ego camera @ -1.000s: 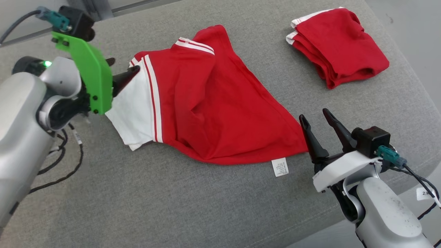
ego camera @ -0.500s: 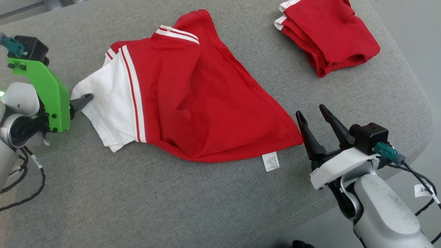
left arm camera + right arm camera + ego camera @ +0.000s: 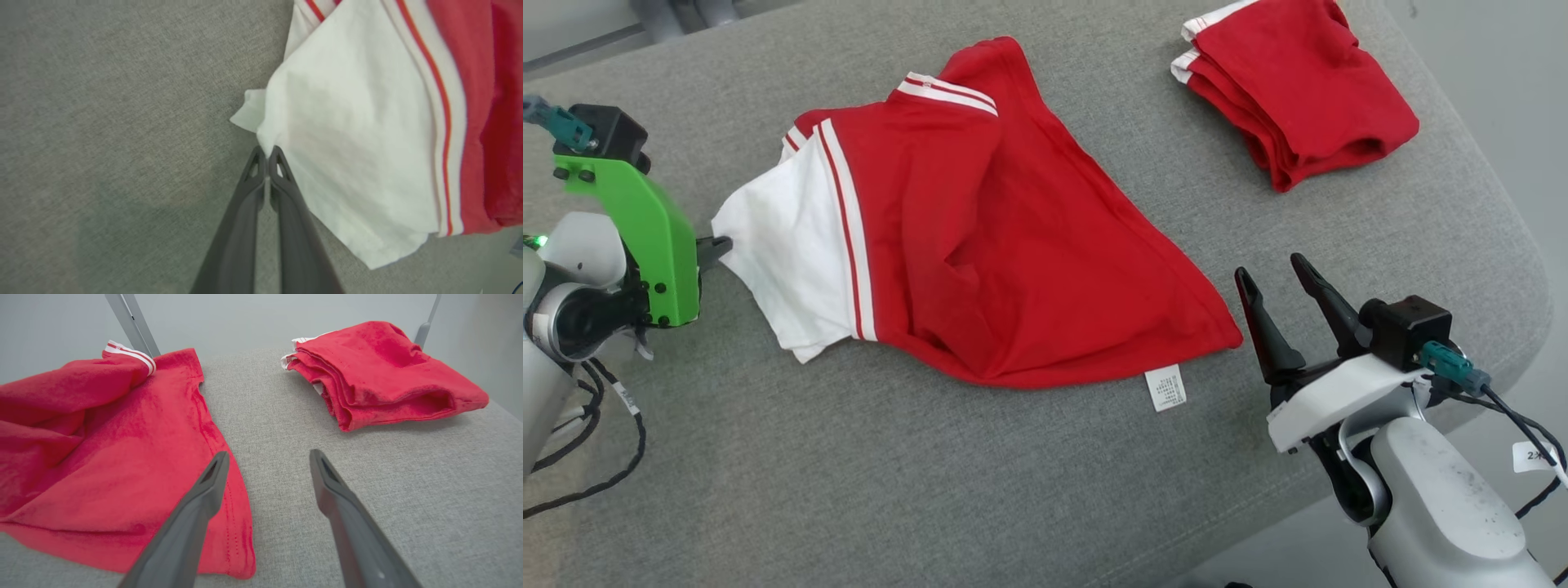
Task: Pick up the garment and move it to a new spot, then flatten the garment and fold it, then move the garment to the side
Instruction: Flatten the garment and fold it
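Though rumpled, the red shirt (image 3: 1029,245) shows one white sleeve (image 3: 784,245); a second shirt (image 3: 1298,90) lies folded. Left gripper (image 3: 267,154) apparently pinches the sleeve; right gripper (image 3: 1269,268) stands apart.

The green bracket (image 3: 645,229) hides most of the left hand (image 3: 720,243), only its tip showing against the sleeve of the garment (image 3: 1013,245). Beyond the right hand (image 3: 1269,267), the folded red pile (image 3: 1298,90) runs off the top edge. The care label (image 3: 1165,387) carries print too small to read.

Left arm (image 3: 574,245): silver-grey shell, bright green bracket (image 3: 645,237) with dark screws, black camera block (image 3: 605,132), teal connector (image 3: 564,126), looped black cables (image 3: 642,431). Right arm (image 3: 1445,506): white bracket (image 3: 1339,400), long dark tapered fingers (image 3: 1262,331), speckled grey forearm.
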Available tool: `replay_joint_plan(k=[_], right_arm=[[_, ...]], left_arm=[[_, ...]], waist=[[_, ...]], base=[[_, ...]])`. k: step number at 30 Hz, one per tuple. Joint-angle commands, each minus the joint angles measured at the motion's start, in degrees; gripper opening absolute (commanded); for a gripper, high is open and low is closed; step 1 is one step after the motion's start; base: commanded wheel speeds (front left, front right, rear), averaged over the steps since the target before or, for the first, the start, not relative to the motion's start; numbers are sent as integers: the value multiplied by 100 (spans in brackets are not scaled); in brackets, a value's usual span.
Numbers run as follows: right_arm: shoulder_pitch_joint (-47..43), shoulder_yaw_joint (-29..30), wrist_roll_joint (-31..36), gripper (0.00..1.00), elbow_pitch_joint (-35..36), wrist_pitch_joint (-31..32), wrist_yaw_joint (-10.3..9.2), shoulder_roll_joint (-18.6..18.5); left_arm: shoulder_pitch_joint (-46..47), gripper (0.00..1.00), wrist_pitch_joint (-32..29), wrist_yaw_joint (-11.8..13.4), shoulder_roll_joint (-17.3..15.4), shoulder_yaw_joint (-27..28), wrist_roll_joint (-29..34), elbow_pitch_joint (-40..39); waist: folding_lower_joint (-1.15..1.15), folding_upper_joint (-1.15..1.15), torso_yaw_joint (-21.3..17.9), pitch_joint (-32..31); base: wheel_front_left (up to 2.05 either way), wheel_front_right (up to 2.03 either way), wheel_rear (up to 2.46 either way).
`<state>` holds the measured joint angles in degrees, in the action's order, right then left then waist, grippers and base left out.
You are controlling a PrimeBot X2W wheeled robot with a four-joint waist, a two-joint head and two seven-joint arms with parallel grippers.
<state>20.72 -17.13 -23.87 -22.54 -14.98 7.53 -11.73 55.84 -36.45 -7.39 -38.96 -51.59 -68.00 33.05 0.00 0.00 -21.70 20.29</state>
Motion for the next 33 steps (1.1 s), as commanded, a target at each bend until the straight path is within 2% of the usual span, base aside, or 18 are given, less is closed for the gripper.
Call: replay_joint_plan(k=[1, 11, 18, 25, 33], right_arm=[[-64, 15, 48, 100, -6, -20, -9, -46], [-368, 193, 94, 100, 59, 175, -10, -239], [-670, 399, 151, 100, 224, 386, -9, -366], [-996, 584, 192, 100, 427, 593, -9, -384], [-1196, 742, 236, 100, 619, 779, -9, -352]], left_arm=[[-104, 0, 42, -15, 31, -23, -72, -63], [-291, 0, 164, -15, -22, -196, -483, -577], [-718, 0, -38, -10, -408, -191, -963, -1036], [-1387, 0, -268, 256, -879, -190, -1405, -1631], [-2331, 0, -242, 627, -1268, -318, -1841, -2500]], waist=[[0, 0, 186, -211], [0, 0, 994, -947], [0, 0, 1663, -1384], [0, 0, 2201, -1665], [0, 0, 2473, -1755]], base=[[0, 0, 0], [0, 0, 0], [0, 0, 0], [0, 0, 0], [0, 0, 0]])
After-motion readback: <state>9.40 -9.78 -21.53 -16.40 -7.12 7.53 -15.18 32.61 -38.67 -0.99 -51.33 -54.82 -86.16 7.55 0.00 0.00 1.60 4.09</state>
